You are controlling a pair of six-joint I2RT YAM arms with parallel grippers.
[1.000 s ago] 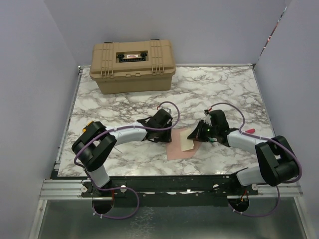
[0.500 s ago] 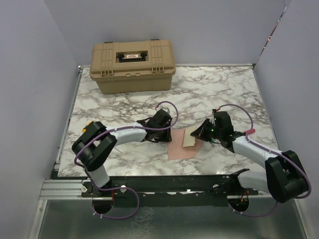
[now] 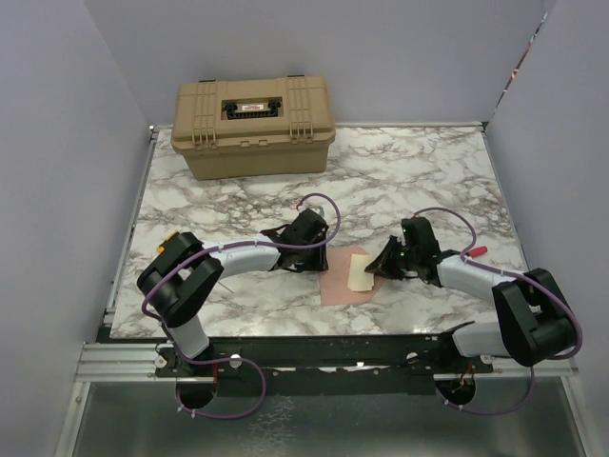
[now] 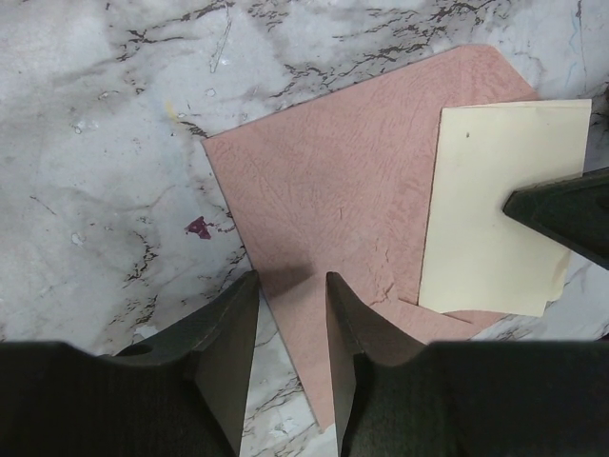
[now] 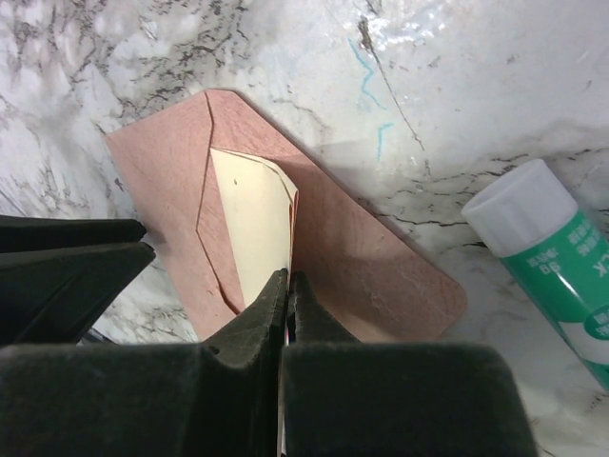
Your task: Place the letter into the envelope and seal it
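Note:
The pinkish-brown envelope lies flat on the marble, also seen in the left wrist view and the right wrist view. The cream letter rests over its open side, one edge standing up slightly; whether it sits inside the pocket I cannot tell. My right gripper is shut on the letter's right edge. My left gripper is open and low, its fingers either side of the envelope's left edge, which lies between them unpinched. The letter shows at right there.
A glue stick with a white cap and green label lies on the marble just right of the envelope. A tan toolbox stands at the back left. Grey walls close in both sides.
The right wrist has dropped lower and shifted slightly toward the near edge, carrying the letter down flatter over the envelope. The left arm has stayed put.

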